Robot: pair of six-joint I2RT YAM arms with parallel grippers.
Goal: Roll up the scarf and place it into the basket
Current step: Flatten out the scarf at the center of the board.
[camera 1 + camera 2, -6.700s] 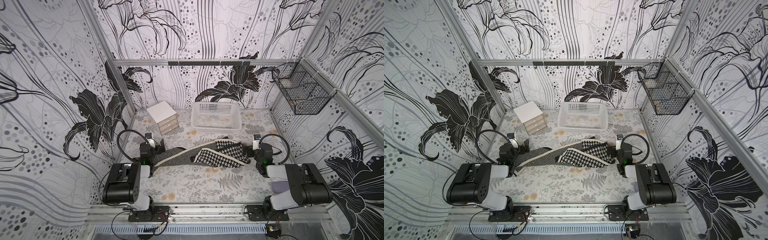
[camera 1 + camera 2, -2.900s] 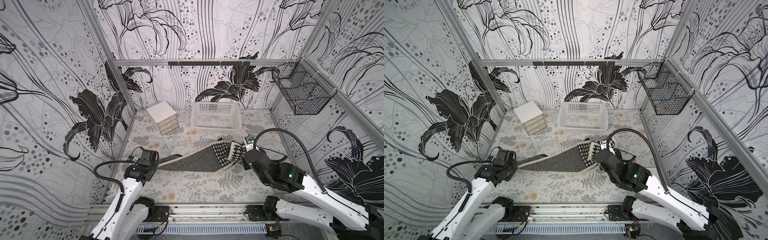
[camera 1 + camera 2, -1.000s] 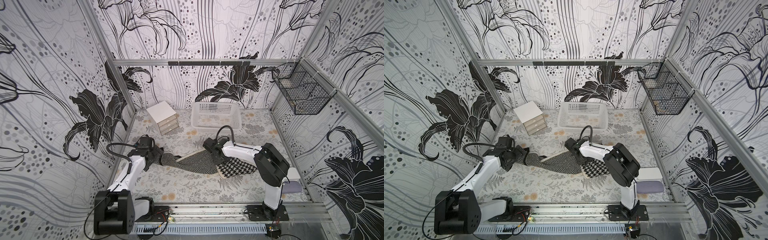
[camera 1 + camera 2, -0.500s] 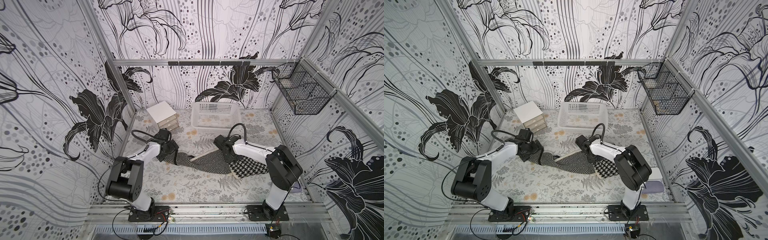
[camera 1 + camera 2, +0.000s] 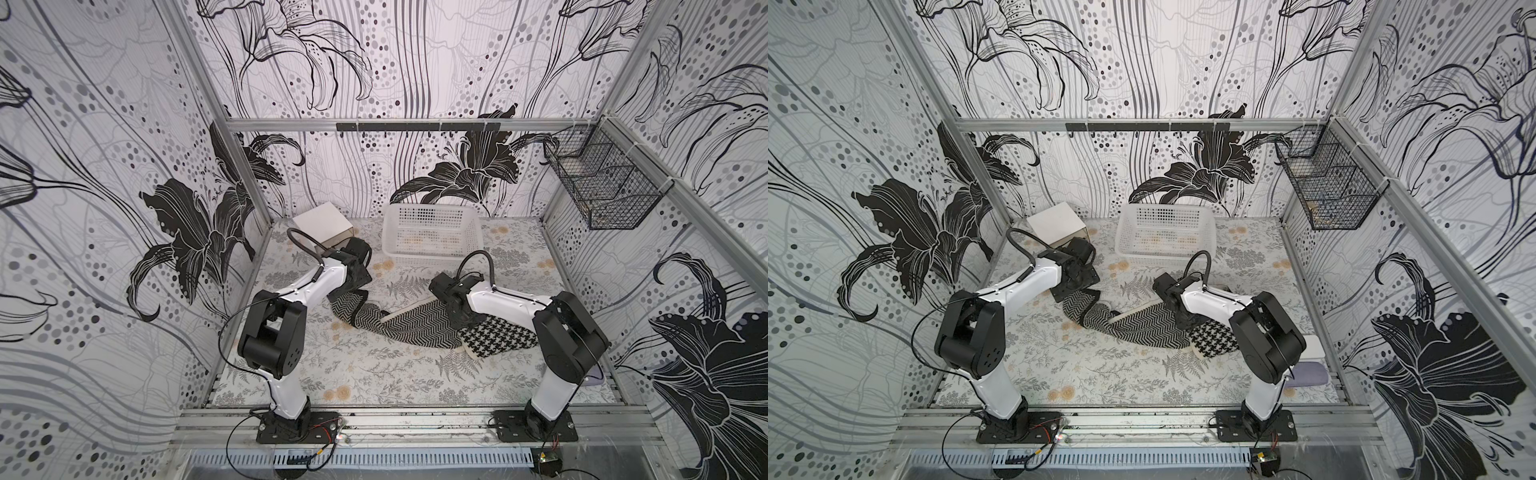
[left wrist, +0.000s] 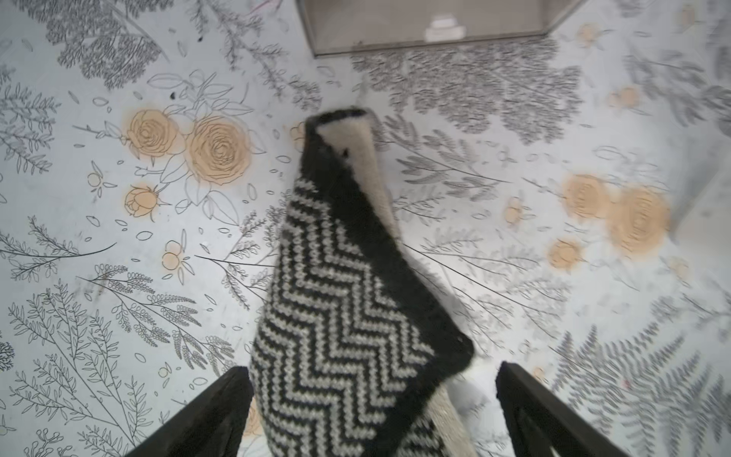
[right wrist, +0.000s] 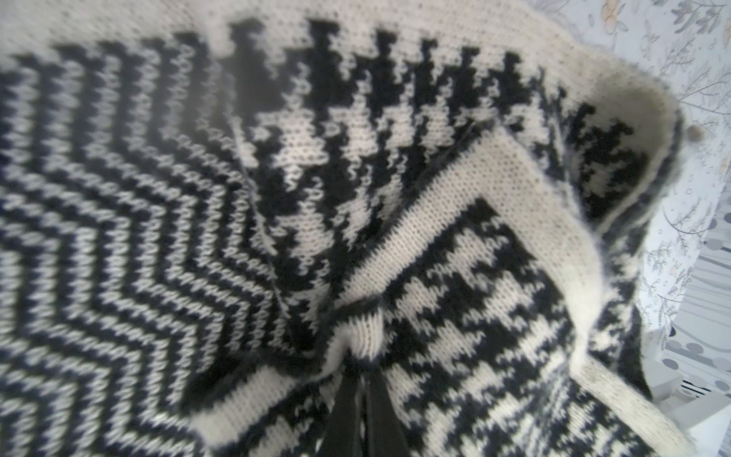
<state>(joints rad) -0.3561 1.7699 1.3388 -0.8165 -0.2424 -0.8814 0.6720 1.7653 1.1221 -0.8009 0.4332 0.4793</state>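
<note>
Left end effector (image 6: 372,380) advanced — agape, right end effector (image 7: 362,382) pinching scarf (image 5: 415,328)

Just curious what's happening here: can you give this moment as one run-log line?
scarf: unrolled, outside basket | left claw: open above herringbone end | right claw: shut on scarf

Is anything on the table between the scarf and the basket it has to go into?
Nothing visible. Only bare table lies between the scarf and the basket; the drawer box stands off to the side.
</note>
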